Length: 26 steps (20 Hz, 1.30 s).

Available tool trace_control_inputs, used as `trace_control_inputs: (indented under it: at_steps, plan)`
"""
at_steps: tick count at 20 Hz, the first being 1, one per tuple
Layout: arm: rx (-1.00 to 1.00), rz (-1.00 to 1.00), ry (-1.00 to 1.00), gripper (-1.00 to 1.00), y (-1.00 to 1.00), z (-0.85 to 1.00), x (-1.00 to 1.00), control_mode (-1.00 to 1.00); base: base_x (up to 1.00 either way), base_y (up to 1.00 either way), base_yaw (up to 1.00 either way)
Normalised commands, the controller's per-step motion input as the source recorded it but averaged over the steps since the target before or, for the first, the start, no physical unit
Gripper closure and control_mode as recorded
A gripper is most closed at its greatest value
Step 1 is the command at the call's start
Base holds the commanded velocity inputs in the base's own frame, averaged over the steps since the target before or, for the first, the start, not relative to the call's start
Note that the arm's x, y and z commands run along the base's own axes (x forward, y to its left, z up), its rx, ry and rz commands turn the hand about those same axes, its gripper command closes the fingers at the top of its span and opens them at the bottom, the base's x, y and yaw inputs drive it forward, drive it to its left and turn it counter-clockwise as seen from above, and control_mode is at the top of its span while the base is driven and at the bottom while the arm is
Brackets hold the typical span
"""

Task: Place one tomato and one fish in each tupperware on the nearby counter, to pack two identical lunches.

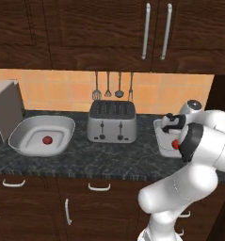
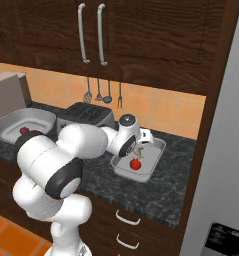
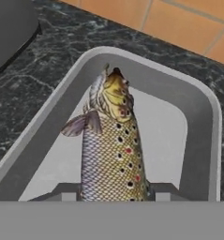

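we held one fish clenched in our gripper over the right tupperware, its tomato already inside at six o'clock, while the left tupperware held only a tomato, fish wanting.

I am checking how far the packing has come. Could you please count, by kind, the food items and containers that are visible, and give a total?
Tomatoes: 2, one in the left tupperware at, one in the right tupperware at
Fish: 1, held in the gripper over the right tupperware
Tupperwares: 2
Total: 5
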Motion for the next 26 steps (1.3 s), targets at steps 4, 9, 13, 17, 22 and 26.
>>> trace_control_inputs:
  at_steps: [4,9,13,17,22,26]
  plan:
    - [0.00,0.02,0.01,-1.00,-0.05,-0.04,0.23,-1.00,0.00,0.00,0.00]
    - [0.00,0.00,0.01,-1.00,0.04,0.25,0.00,-1.00,0.00,0.00,0.00]
    - [0.00,0.00,0.00,-1.00,0.30,0.83,-0.78,-1.00,0.00,0.00,0.00]
    - [-0.02,0.00,0.01,-1.00,0.73,0.96,-1.00,-1.00,0.00,0.00,0.00]
    - [-0.01,-0.01,0.12,-1.00,0.65,0.78,-1.00,-1.00,0.00,0.00,0.00]
    - [0.00,-0.13,0.09,-1.00,0.25,0.21,-1.00,-1.00,0.00,0.00,0.00]
